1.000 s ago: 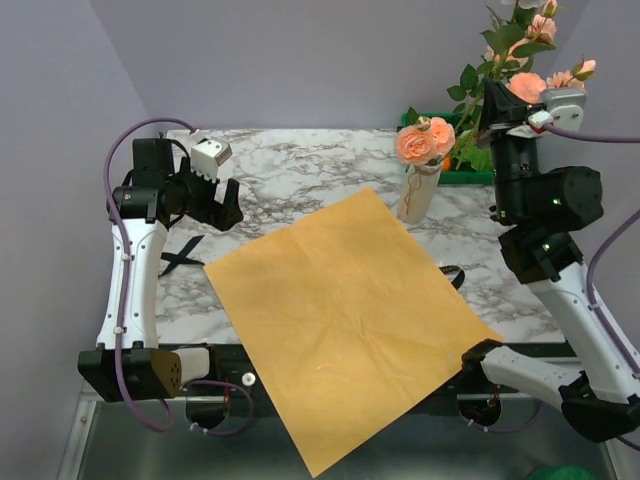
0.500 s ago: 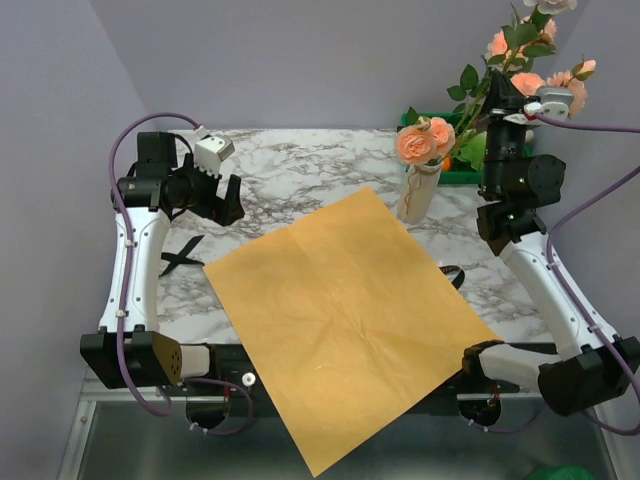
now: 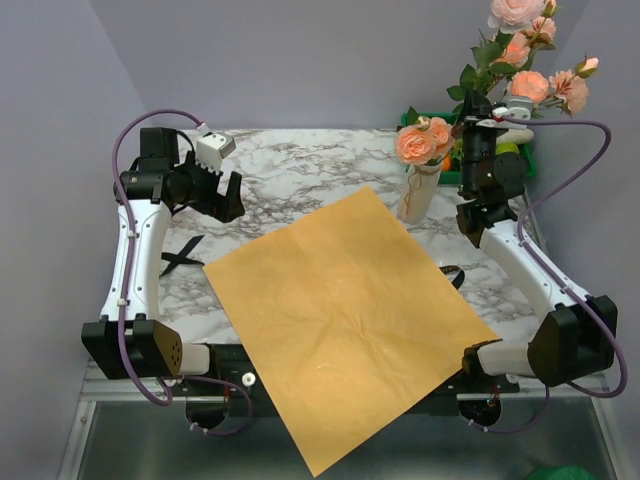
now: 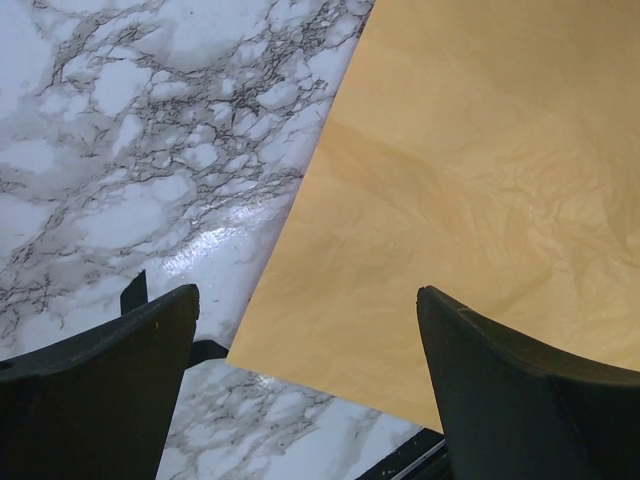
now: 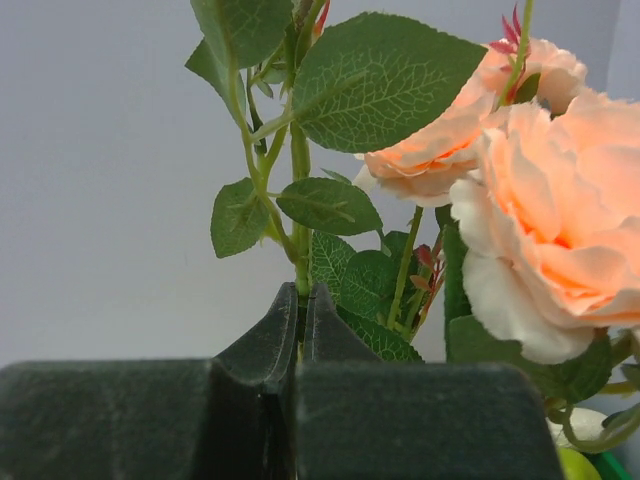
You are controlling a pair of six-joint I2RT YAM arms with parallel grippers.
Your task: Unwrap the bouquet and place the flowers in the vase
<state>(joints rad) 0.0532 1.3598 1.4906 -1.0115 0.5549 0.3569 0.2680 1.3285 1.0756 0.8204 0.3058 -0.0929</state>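
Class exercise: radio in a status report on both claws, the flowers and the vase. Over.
Left claw open, empty. Right claw shut on flowers, raised beside vase. Some roses in vase. Paper flat, not blocking.

paper on table, overhanging near edge; vase right of its far corner; ribbon left of paper

Dark jaws closed on thin green stem, veined leaves above, peach roses right, pale wall

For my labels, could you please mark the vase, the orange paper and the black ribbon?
vase (image 3: 418, 200), top external view, body
orange paper (image 3: 340, 320), top external view, centre
black ribbon (image 3: 179, 258), top external view, middle
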